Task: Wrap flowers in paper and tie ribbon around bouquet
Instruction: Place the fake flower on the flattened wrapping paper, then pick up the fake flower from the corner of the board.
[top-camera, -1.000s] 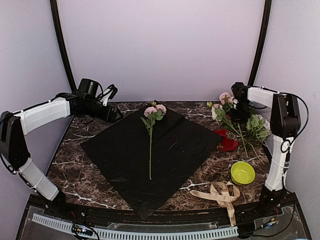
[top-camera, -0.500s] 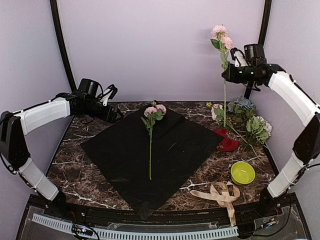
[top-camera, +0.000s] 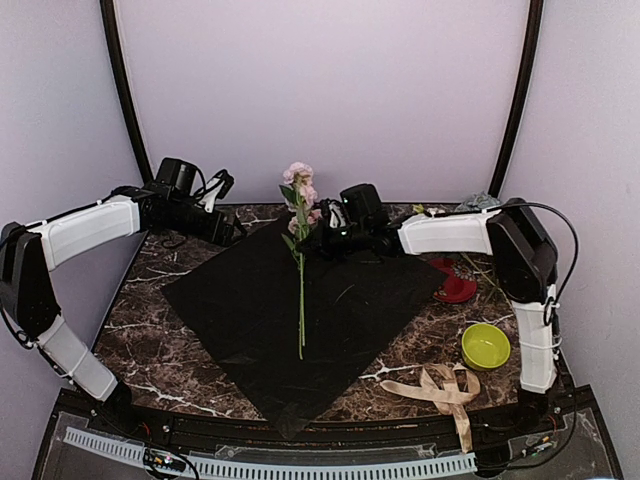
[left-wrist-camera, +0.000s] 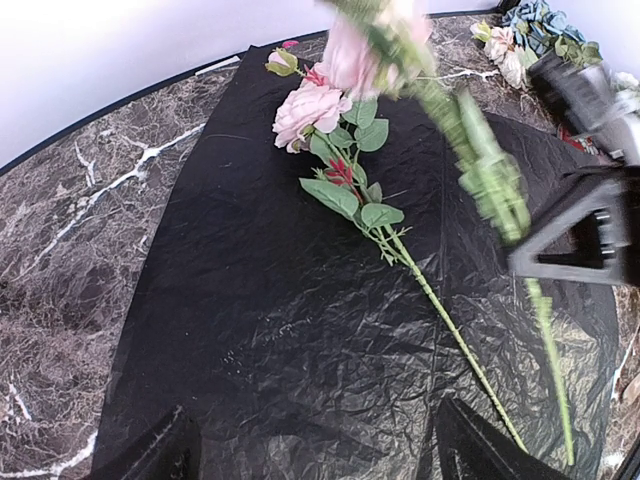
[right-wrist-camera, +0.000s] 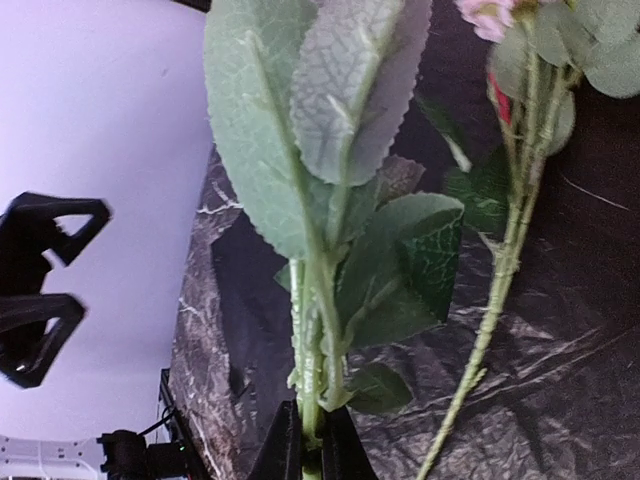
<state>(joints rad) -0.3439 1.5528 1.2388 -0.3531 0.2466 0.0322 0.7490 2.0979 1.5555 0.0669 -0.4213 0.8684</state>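
1. Where a moment ago the right gripper (top-camera: 312, 240) held a pink flower stem high at the upper right of the top view, it has now swung to the middle of the frame. It hangs over the far corner of the paper (top-camera: 250, 310), fingers (right-wrist-camera: 300, 450) clamped on the held stem (right-wrist-camera: 318, 300) low among its leaves.
2. The held stem stands roughly upright, with its blooms (top-camera: 298, 176) at top centre above the gripper. Its lower end trails toward the sheet just beside the first stem (top-camera: 301, 300), which lies flat down the paper's middle. Whether the tip touches the paper I cannot tell.
3. At the upper left, the left gripper (top-camera: 232, 228) sits off the paper's far-left edge. Its jaws have not moved over the last second and stand fully apart on nothing.
4. This looks like the second flower arriving, so the task is still at the gathering stage. The remaining bunch (top-camera: 482, 203) waits at the right, partly hidden behind the right arm. The paper is unfolded, and the ribbon (top-camera: 440, 385) lies untouched at the lower right.
5. The next move probably calls for lowering this stem alongside the first, heads toward the same far corner, without dragging the thin sheet.
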